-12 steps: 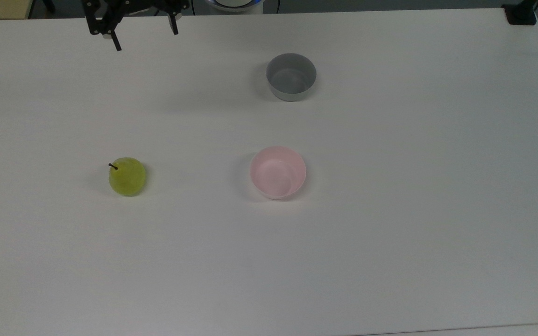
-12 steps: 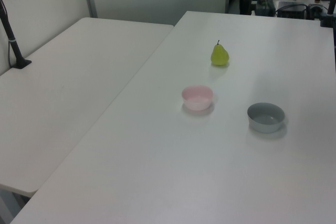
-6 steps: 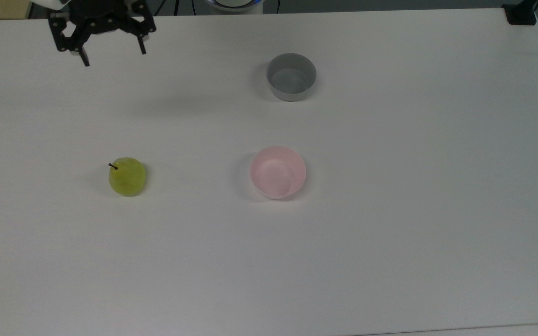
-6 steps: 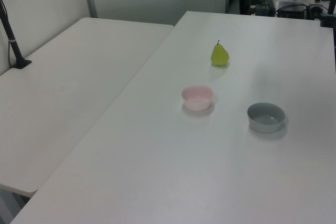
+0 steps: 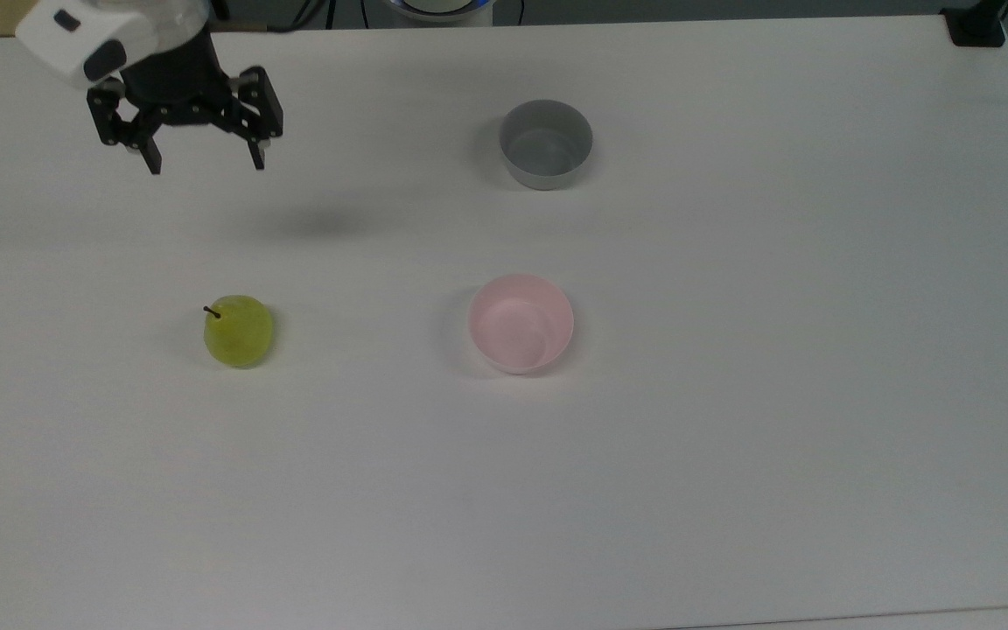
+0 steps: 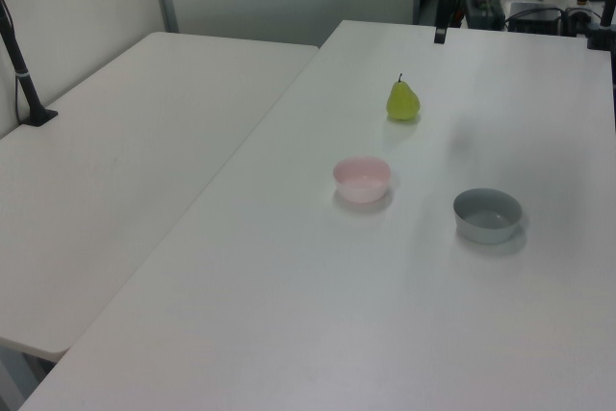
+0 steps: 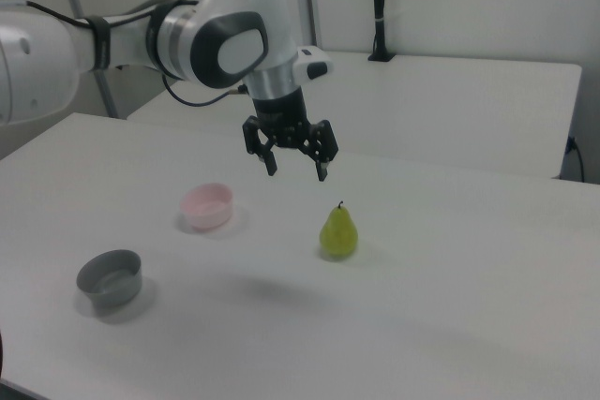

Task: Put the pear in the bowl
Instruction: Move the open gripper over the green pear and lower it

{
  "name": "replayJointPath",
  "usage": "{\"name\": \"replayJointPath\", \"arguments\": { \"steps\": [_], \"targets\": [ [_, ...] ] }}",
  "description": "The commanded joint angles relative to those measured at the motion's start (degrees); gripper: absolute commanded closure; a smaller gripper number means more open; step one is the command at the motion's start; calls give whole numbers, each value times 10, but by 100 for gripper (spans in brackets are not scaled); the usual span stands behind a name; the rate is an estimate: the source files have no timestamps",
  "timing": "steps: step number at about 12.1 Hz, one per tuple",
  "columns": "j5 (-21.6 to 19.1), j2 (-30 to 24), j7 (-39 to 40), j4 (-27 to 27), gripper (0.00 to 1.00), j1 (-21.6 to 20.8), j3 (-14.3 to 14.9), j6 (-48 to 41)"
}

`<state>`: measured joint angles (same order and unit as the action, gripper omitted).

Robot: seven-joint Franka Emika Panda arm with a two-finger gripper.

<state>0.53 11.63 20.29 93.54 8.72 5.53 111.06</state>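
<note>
Three small things stand apart on the white bench (image 5: 731, 437): the pear (image 5: 239, 331), the bowl (image 5: 521, 323) and a grey bowl (image 5: 545, 143). No brand, label or writing can be read on any of them, nor on the arm.

The pear is yellow-green, with a glossy, smooth skin, a rounded belly and a narrower top ending in a short dark stem. It stands upright on the bench (image 7: 450, 325), as the right view shows (image 7: 338, 231), well to the top view's left of the bowl. The left view (image 6: 403, 101) shows it beyond the bowl (image 6: 362, 178), toward the far end of the bench (image 6: 289, 315).

The bowl is pale pink, round, of smooth matt plastic with a plain inside and nothing in it; in the right view (image 7: 207, 205) it sits to the right view's left of the pear. The grey bowl (image 7: 110, 277) is of like size and shape, with a slightly shinier bottom, and lies well apart from the pink one (image 6: 488, 215).

The gripper (image 5: 205, 166) is black and angular, mounted on a glossy white, rounded arm (image 7: 225, 39) with dark joints. Its jaws are released, spread wide and pointing down, holding nothing. In the right view the gripper (image 7: 297, 172) hangs in the air above the bench, higher than the pear and a little toward the right view's left of it.
</note>
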Motion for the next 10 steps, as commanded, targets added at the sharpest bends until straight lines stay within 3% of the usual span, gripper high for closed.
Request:
{"name": "replayJointPath", "arguments": {
  "steps": [1,10],
  "targets": [
    [4,32,-60,-2,0,-6,4,47],
    [5,132,-97,0,0,-8,4,190]
  ]
}}
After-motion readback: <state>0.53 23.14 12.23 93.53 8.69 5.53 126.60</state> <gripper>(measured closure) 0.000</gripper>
